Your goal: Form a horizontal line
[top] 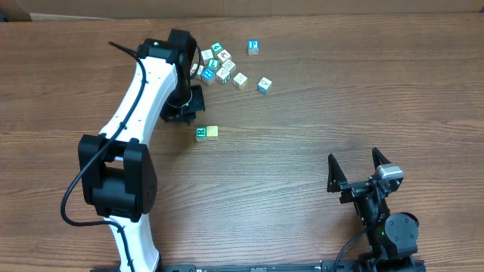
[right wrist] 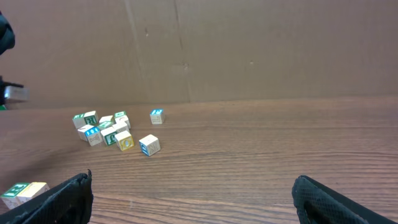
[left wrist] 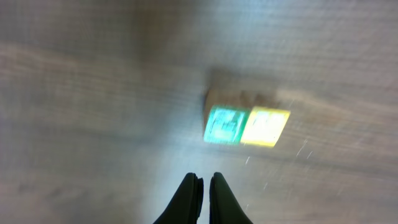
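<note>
Left gripper (top: 185,112) is sitting just up-left of a two-block pair near the table (top: 318,113) centre. In the blurred left wrist view I am seeing its fingers (left wrist: 189,196) pinched almost together with nothing between them. The pair is lying side by side and touching: green block (top: 201,134) on the left, yellow block (top: 212,131) on the right, forming a short horizontal row. The remaining blocks are sitting farther back: a tight cluster (top: 218,65) near the left arm's wrist, plus three loose ones at its right (top: 253,47) (top: 240,79) (top: 264,85). Right gripper (top: 355,170) is resting at the near right edge, well apart from all the blocks, jaws spread wide and holding nothing.
</note>
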